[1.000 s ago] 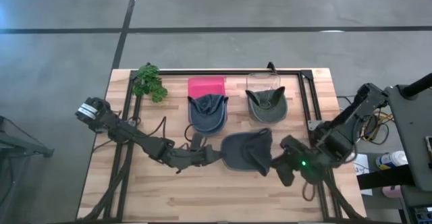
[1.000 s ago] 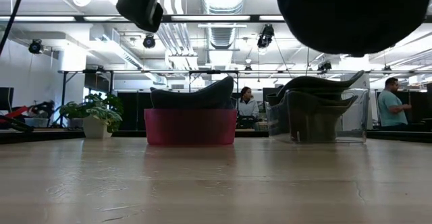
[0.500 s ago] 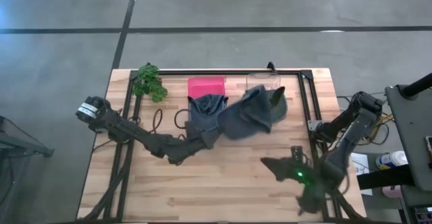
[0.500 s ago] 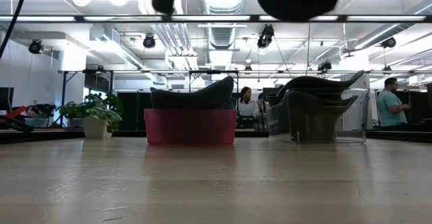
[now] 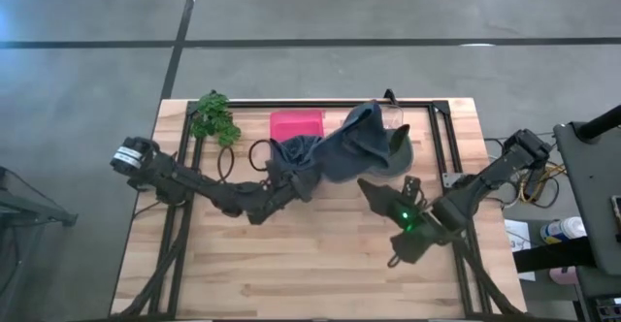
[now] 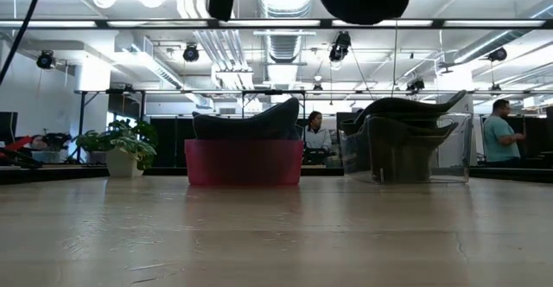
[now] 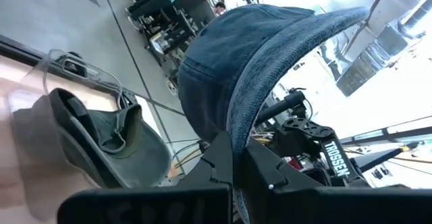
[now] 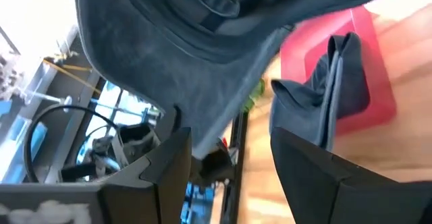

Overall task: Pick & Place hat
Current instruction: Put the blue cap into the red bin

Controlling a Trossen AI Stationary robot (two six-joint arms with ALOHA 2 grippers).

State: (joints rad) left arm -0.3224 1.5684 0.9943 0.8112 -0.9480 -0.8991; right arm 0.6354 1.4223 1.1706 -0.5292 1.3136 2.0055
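The left gripper [image 5: 303,178] is clamped on the brim of a blue denim hat [image 5: 351,149] and holds it in the air, clear of the table [image 5: 320,264]. In the left wrist view the two dark fingers [image 7: 226,162] pinch the edge of the brim, with the crown rising beyond them. From above, the lifted hat hangs between the red bin [image 5: 296,124] and the clear bin [image 5: 380,118], overlapping part of each.

The red bin, taken as the landmark, sits at the far side of the table and holds another blue hat [image 5: 291,155]. The clear bin stands just beside it, on the side of the right arm, and holds a dark green hat [image 5: 396,153]. A small green plant [image 5: 214,118] stands on the red bin's other side, near the table's far corner.

The right gripper [image 5: 386,194] hovers nearer the front of the table than the clear bin, its fingers [image 8: 317,180] spread apart and holding nothing; the lifted hat fills the view ahead of it. People show in the room beyond.
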